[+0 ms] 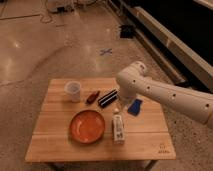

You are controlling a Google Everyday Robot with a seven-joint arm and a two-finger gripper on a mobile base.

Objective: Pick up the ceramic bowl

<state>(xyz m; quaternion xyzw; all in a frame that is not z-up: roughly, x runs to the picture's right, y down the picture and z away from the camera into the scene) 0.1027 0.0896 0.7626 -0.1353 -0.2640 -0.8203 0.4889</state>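
Ceramic bowl (87, 126) sits front-centre on the wooden table (55, 147) | gripper (118, 108) hangs over mid-table, bowl near and down-left of it in view, apart | round, no long axis | grip state cannot be told

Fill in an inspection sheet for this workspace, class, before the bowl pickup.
surface: wooden table, level.
job's things: ceramic bowl, upright, front centre, untouched.
clutter: white cup, reddish packet, black bar, blue item, white carton beside the bowl.
gripper: gripper well above the table, behind the carton, right of the bowl.
cables: nothing seen on the table.
surroundings: shiny floor, blue cross mark.
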